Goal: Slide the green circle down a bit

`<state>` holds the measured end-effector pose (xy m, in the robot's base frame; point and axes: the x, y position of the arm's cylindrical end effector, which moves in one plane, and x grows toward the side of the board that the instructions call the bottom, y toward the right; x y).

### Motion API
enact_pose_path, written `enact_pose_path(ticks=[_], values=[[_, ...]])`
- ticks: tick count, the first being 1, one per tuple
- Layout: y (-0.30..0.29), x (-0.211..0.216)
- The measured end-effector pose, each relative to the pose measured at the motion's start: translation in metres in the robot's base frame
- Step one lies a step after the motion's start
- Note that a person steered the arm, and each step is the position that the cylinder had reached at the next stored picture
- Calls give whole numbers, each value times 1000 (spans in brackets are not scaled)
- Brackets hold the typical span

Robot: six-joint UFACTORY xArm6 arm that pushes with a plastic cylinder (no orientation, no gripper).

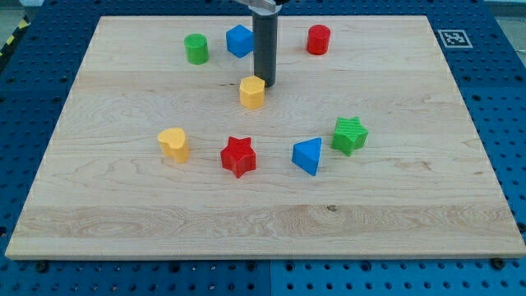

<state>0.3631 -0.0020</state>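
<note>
Nearest the view's bottom, the wooden worktop (pixel 263 222) lies bare, with no container on it. Next comes a row of four blocks: a yellow heart (pixel 173 143) at the left, a red star (pixel 238 155), a blue triangle (pixel 308 155), and a green star (pixel 349 135) at the right. Farther up, near the middle, sits a yellow hexagon (pixel 252 92). My tip (pixel 264 84) touches or nearly touches its upper right edge. I carry no jaws, only this dark rod, so nothing is grasped. At the view's top stand the green circle (pixel 196 48), upper left and well apart from my tip, a blue block (pixel 239 40) just left of my rod, and a red cylinder (pixel 319 39).
</note>
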Motion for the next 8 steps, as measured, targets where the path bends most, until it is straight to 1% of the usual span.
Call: enact_pose_path(ticks=[1, 2, 3, 4, 5, 6, 7, 8], values=[[0, 2], [-4, -8], [-35, -37], [-56, -45], [-65, -45], [-88, -45], [-132, -48], [-175, -75]])
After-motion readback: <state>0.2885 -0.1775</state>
